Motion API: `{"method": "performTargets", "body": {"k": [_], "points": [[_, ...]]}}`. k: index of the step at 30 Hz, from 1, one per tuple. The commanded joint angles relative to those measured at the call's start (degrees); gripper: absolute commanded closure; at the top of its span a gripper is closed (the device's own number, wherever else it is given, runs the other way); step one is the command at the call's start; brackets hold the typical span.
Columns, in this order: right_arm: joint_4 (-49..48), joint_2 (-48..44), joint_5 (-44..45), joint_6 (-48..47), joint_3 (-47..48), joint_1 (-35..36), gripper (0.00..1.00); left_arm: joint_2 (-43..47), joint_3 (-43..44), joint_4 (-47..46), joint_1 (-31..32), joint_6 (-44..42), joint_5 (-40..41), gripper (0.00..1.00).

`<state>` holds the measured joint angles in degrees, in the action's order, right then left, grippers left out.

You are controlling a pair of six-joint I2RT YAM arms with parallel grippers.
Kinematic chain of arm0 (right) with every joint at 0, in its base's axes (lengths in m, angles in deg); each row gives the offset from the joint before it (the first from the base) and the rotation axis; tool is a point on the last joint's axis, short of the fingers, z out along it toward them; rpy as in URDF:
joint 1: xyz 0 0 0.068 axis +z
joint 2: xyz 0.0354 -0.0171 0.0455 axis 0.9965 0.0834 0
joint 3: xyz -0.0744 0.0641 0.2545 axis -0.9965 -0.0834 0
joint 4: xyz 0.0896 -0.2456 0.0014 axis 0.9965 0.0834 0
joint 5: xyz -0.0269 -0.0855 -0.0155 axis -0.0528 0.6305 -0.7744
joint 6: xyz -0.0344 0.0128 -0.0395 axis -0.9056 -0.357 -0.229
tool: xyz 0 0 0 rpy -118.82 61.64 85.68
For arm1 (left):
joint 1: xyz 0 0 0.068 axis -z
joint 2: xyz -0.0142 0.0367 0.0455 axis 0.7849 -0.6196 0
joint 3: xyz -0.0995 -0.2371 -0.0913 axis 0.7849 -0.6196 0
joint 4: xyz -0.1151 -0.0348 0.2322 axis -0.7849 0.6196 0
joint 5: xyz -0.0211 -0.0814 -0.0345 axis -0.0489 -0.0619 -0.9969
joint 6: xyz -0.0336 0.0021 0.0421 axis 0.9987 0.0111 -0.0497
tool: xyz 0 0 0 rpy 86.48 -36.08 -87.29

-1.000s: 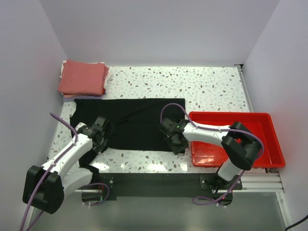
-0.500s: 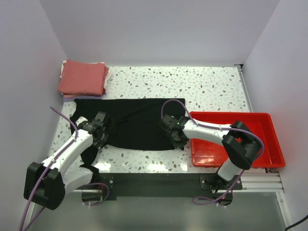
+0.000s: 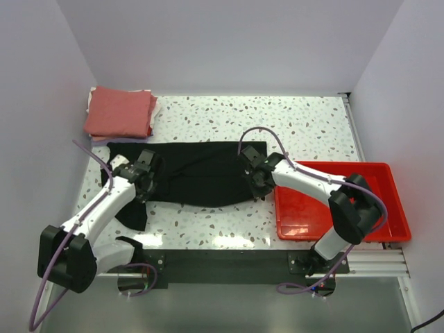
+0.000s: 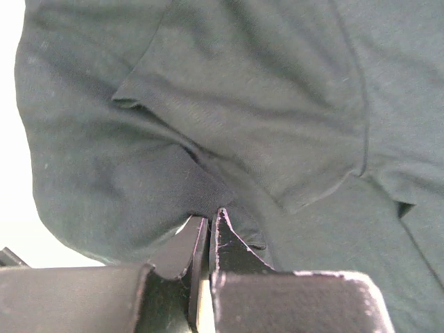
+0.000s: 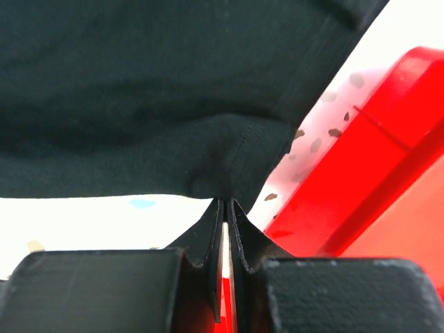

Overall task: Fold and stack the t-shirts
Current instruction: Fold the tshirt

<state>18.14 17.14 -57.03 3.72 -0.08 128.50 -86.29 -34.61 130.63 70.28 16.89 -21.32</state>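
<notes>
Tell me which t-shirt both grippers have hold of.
The black t-shirt, spread mid-table: the left gripper and right gripper are each shut on it. The salmon-red t-shirt lies folded in the far-left corner, untouched.

The left pincer (image 4: 209,225) pinches a fold of the wrinkled black t-shirt (image 4: 263,118).

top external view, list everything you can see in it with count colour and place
black t-shirt: one, black, spread across the middle of the table, near edge pinched at both ends
folded t-shirts: one stack, salmon-red on top with paler edges beneath, far left corner
red tray: one, red, near right
table: one, white with dark speckles, under everything
left gripper: one, black, shut on the black t-shirt, left end
right gripper: one, black, shut on the black t-shirt, beside the red tray
</notes>
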Motion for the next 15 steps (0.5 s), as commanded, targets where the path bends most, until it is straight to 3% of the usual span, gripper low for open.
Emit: {"method": "performTargets", "body": {"k": [1, 15], "points": [[0.44, 0.19, -2.07, -1.82, 3.34, -1.62, 0.94, -1.26, 3.30, -2.29, 0.07, -2.47, 3.64, 0.97], [1.67, 5.90, -3.40, -1.99, 9.32, -5.14, 0.92, -8.99, 8.66, -9.84, -5.82, -10.11, 1.09, 0.97]]}}
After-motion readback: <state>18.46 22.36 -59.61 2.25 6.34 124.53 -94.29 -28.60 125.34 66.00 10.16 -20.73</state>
